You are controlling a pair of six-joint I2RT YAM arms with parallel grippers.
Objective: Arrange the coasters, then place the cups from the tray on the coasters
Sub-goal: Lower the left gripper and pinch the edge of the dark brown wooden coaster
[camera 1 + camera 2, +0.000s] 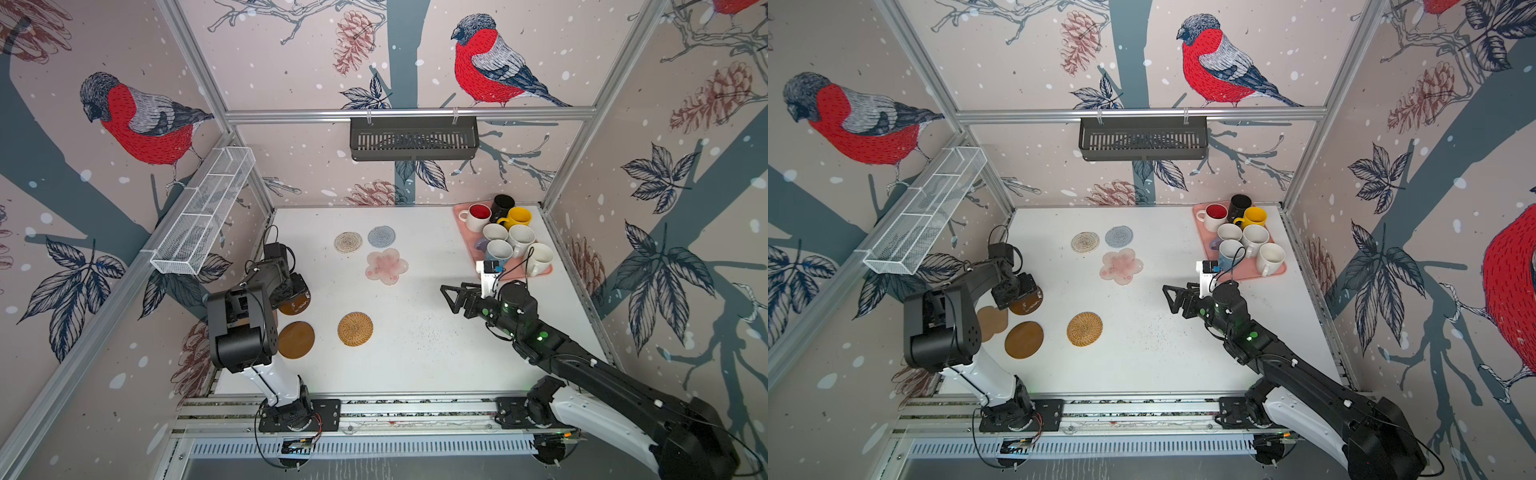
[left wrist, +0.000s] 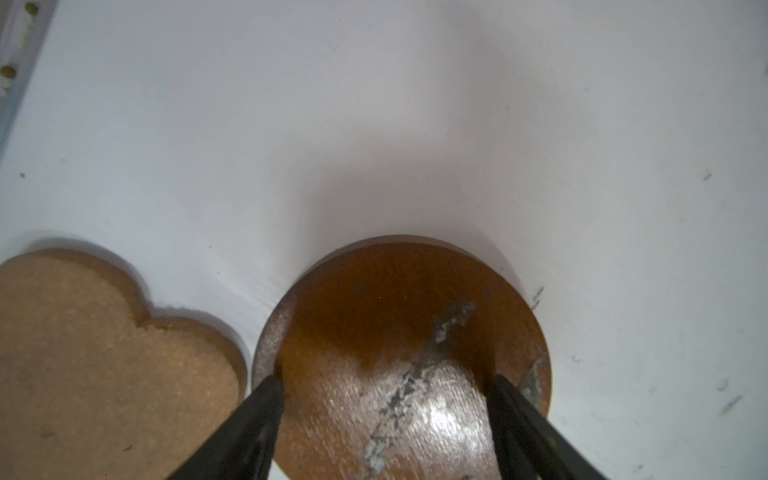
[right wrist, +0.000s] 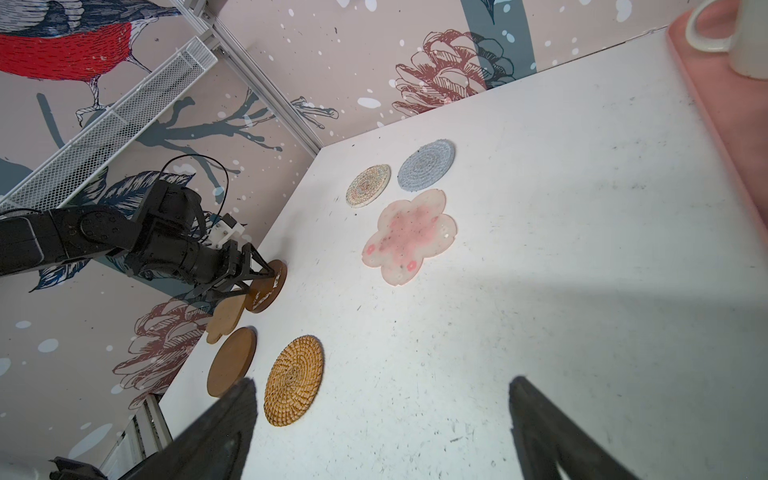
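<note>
Nearest my base: a plain round brown disc coaster (image 1: 296,340), smooth and matte, lies flat on the scuffed white table (image 1: 415,353). Just beside it is a tan coiled-wicker round coaster (image 1: 355,328), ridged in spirals.

Next back: a grainy cork flower-shaped coaster (image 1: 991,322) with a lobed edge. A thin gap separates it from a second brown disc coaster (image 2: 399,332), glossy and streaked with grey-white scratches.

My left pincer (image 2: 384,378) stands open. Both black fingertips are down over that scratched disc's face, inside its rim, not clamping it.

My right pincer (image 1: 448,299) hangs open over bare table, with nothing between its jaws.

Farther: a translucent pink flower-shaped coaster (image 1: 386,266), speckled. Behind it a beige woven round coaster (image 1: 348,242) and a grey-blue woven round coaster (image 1: 381,236) lie side by side.

Far right corner: the salmon-pink rectangular tray (image 1: 1250,272), round-cornered, with the glazed ceramic mugs (image 1: 521,237) crowded on it.
</note>
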